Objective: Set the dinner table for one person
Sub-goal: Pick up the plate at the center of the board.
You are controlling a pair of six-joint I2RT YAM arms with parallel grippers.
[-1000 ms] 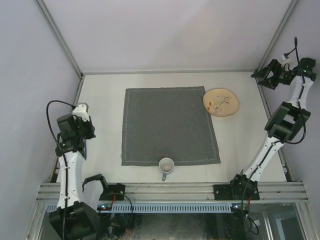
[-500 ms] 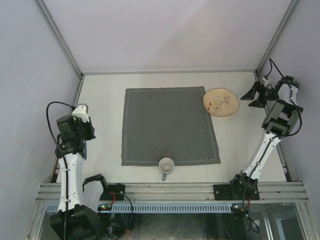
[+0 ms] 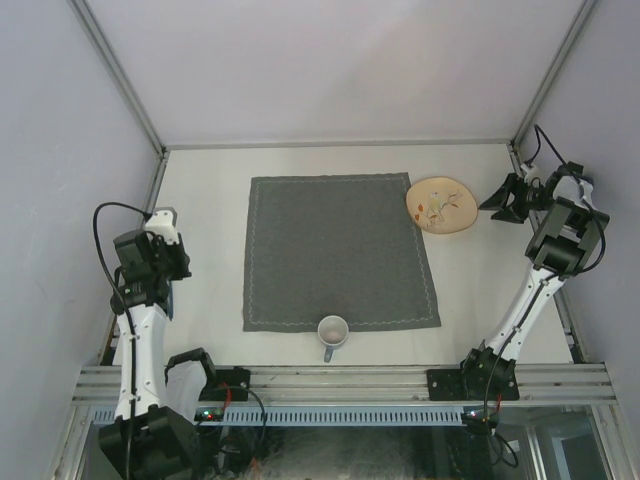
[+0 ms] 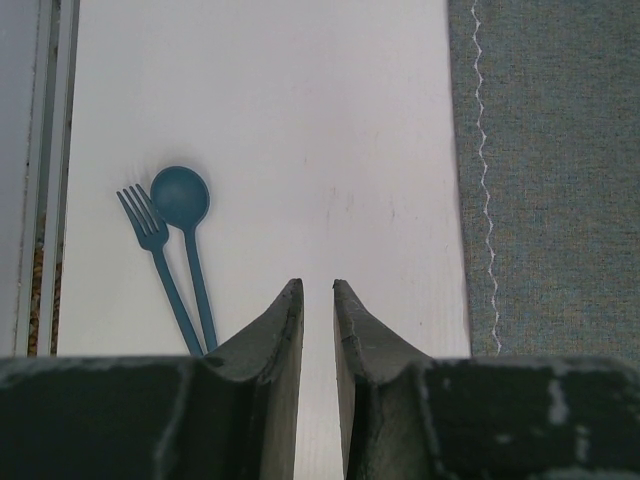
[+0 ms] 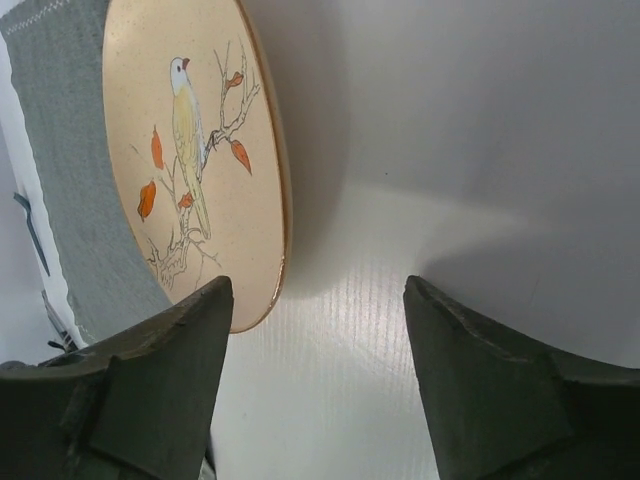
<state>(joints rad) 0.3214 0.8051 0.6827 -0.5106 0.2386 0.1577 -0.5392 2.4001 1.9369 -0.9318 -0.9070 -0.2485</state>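
Dinner table is the big off-white surface filling the floor of the booth ahead of both arm bases, w/ metal rails along its edges and pale walls on three sides. Square dark grey stitched cloth lies flat at the centre of it. A mug stands upright at the cloth's near edge, straddling the hem, handle pointing back toward the bases. Beige plate w/ a bird-on-branch print sits at the cloth's far right corner, mostly on bare table; can't tell if it overlaps the cloth. Right gripper is low, just right of the plate and pointed at it. Its fingers are spread wide w/ the plate's rim reaching into the gap between them. One finger is right by the plate rim, contact unclear. Left gripper hangs over bare table left of the cloth, pointing down. Its fingers are nearly together w/ a narrow slit between them, and nothing is held. A blue fork and blue spoon lie side by side on the table near the left rail. The fork is on the outer side, and both handles run under the gripper body in the left wrist view.
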